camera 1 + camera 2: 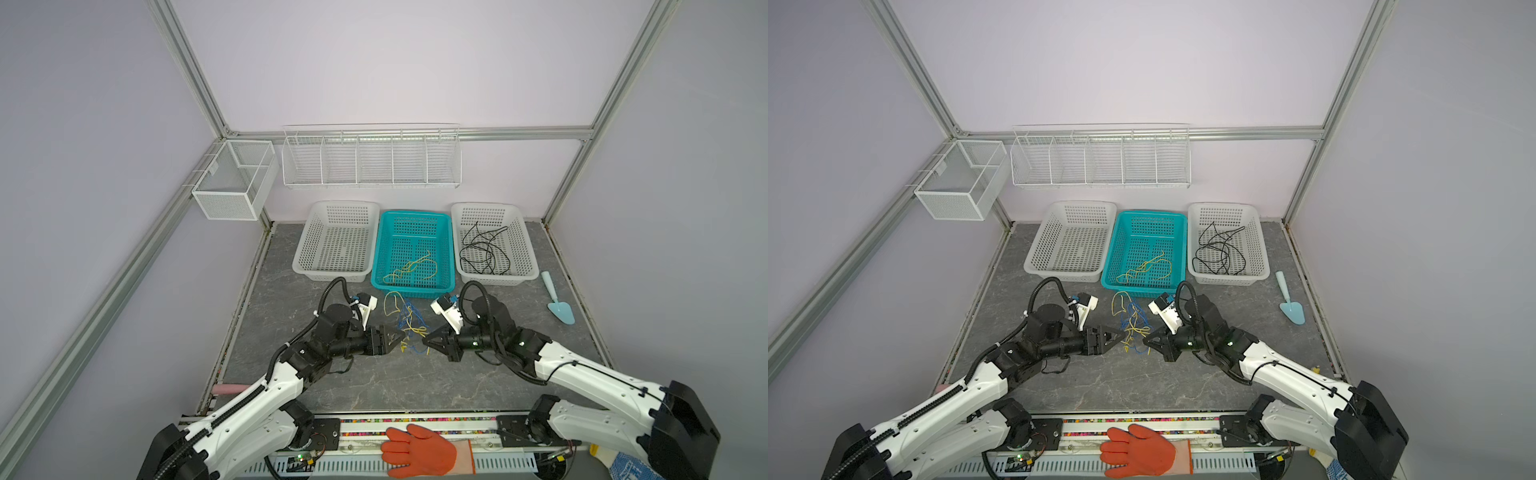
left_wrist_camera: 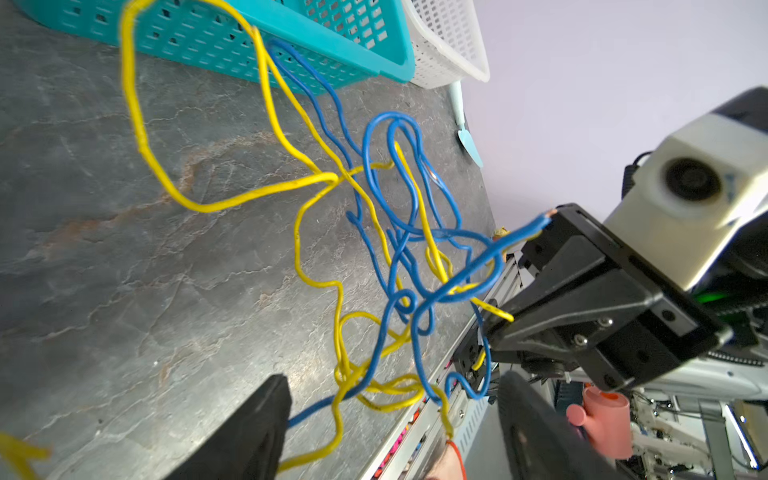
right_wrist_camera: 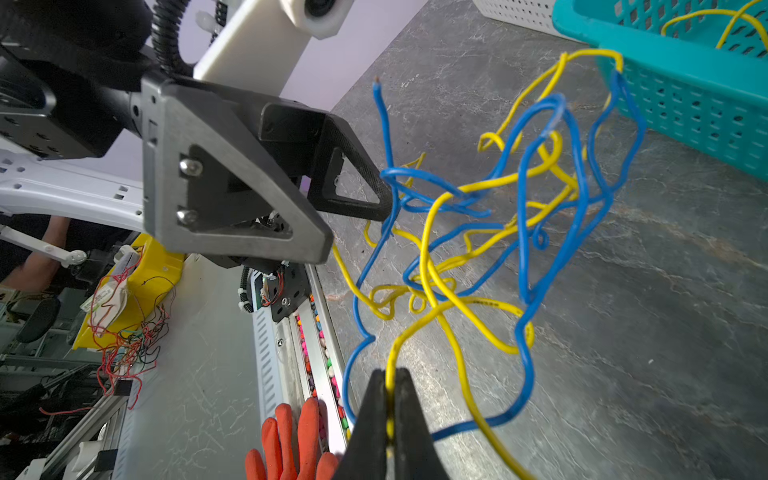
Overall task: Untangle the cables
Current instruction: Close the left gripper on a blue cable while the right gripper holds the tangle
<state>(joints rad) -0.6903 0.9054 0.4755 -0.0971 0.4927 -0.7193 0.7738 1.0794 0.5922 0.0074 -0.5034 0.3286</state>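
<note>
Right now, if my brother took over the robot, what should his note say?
Left hand: open, around strands of the blue-and-yellow tangle.
Right hand: shut on a yellow cable from that tangle.
Done: black cables lie in a white basket, a loose yellow wire in the teal basket.
To do: pull blue and yellow apart; the tangle sits between the hands.

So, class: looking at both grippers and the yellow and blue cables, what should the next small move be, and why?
Probably close the left gripper on the blue cable that runs into its open jaws. The right gripper is shut on a yellow cable, and blue and yellow loop through each other between the grippers, so a grip on each colour would let them pull apart.
</note>
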